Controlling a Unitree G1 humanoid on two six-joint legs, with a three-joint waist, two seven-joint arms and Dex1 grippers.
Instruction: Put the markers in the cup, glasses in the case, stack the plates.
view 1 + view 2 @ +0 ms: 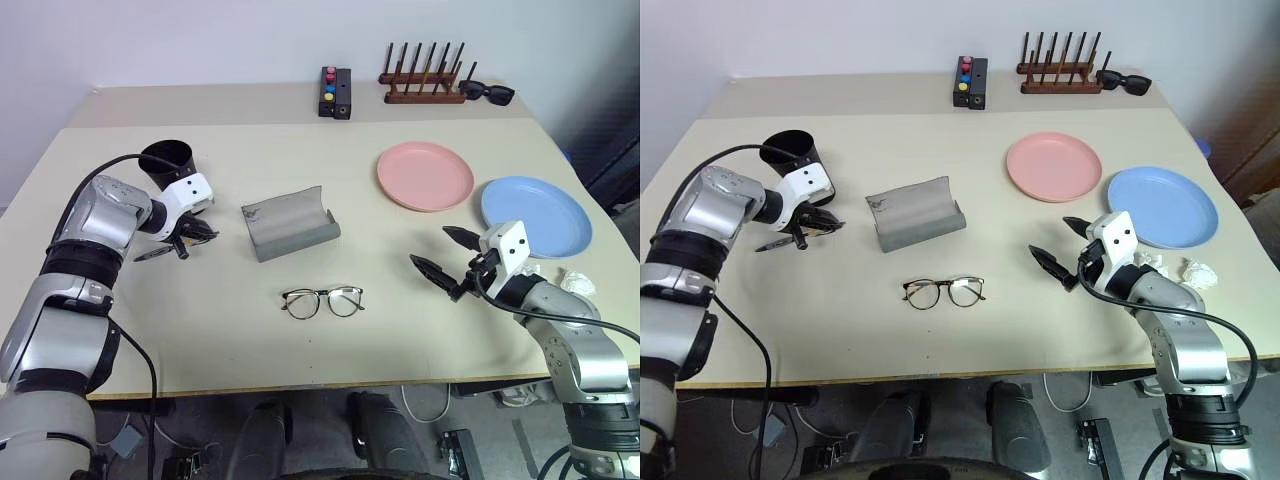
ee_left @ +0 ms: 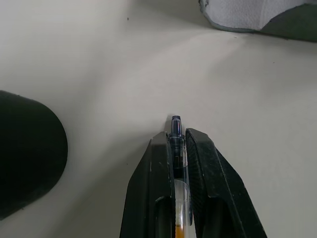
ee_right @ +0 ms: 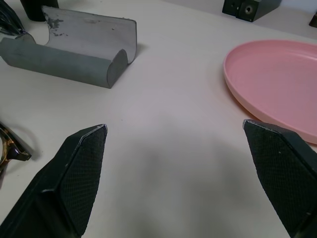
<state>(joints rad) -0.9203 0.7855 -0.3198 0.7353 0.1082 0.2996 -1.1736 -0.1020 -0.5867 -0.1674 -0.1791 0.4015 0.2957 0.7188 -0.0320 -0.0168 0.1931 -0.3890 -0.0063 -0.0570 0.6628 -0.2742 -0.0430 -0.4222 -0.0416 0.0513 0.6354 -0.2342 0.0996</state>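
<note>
A pale wall backs the beige table (image 1: 200, 340), whose near edge and middle lie mostly bare. Toward the left edge, the left pincer (image 1: 197, 232) is clamped on a marker (image 2: 176, 148), just beside the black cup (image 1: 168, 162). The grey case (image 1: 288, 222) lies open at the centre, with the glasses (image 1: 322, 301) nearer the front edge. The right pincer (image 1: 446, 255) hangs spread wide and empty near the right edge, beside the blue plate (image 1: 536, 213); the pink plate (image 1: 425, 175) sits just behind.
</note>
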